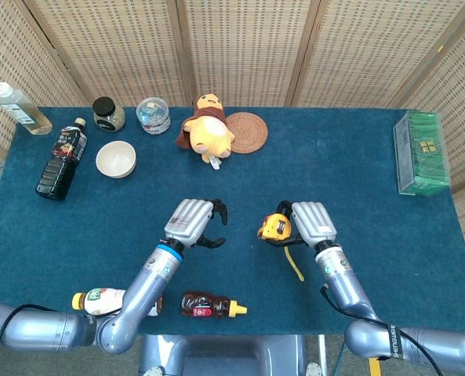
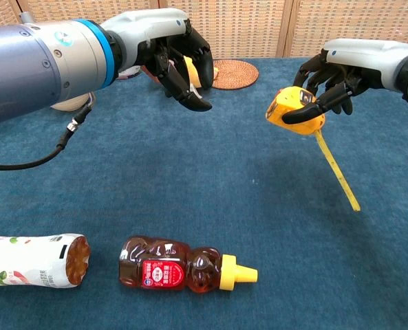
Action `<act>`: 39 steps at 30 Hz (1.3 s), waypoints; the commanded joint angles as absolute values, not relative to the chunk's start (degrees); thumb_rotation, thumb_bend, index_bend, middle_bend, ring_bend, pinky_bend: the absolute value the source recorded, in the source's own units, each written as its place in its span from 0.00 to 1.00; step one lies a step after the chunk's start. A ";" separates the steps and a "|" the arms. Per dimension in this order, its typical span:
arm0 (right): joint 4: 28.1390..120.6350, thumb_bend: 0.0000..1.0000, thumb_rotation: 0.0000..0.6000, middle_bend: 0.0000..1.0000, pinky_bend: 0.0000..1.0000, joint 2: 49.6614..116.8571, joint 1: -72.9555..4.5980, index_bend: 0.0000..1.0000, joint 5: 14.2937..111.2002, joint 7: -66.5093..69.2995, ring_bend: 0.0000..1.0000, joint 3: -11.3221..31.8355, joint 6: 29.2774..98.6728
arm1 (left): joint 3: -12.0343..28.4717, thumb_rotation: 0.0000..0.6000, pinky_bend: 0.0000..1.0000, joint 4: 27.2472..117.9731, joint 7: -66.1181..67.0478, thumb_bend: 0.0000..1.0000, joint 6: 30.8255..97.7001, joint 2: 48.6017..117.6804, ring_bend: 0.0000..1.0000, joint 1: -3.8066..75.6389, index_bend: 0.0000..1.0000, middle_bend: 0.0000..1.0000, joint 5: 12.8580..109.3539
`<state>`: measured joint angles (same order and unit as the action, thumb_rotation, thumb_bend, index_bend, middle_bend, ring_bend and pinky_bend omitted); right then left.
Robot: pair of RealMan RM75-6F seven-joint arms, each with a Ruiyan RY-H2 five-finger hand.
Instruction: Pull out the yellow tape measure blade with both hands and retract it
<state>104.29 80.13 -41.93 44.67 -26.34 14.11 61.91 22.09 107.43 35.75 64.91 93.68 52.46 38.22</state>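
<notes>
The yellow tape measure [image 2: 296, 110] is held above the blue surface [image 1: 357, 172] in the right robot hand [image 1: 310, 223], whose fingers are clamped around the case, while a short length of blade [image 2: 336, 172] hangs down and to the right from it, its tip free. The left robot hand [image 2: 179, 55] is raised nearby with fingers apart and slightly curled, holding nothing, well short of the blade. The task is judged to be at an early stage: the case is secured and lifted, but the blade tip is not yet taken by the second hand, and the full pull and the retraction are left to do. Among the containers, a white bowl [image 1: 115, 158] is seen apparently empty; a honey bear bottle [image 2: 183, 265] lies on its side with amber contents, a white bottle [image 2: 31, 260] lies beside it, and a dark drink bottle [image 1: 61, 158] lies near the bowl.
</notes>
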 commanded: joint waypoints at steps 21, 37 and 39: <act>104.27 0.24 0.63 0.58 0.61 82.94 -44.54 0.55 42.31 -28.57 0.66 14.50 64.11 | 22.84 0.96 0.49 102.00 35.13 0.16 67.66 100.79 0.43 57.87 0.50 0.42 34.63; 105.11 0.24 0.63 0.58 0.61 82.88 -44.83 0.55 42.16 -28.71 0.66 14.45 65.27 | 23.15 0.90 0.52 99.97 36.26 0.16 71.39 105.00 0.45 59.80 0.50 0.44 34.41; 105.33 0.24 0.63 0.58 0.61 82.80 -44.87 0.55 42.40 -28.71 0.66 14.43 65.39 | 23.19 0.90 0.52 99.84 36.53 0.18 72.07 105.37 0.45 59.90 0.50 0.44 34.61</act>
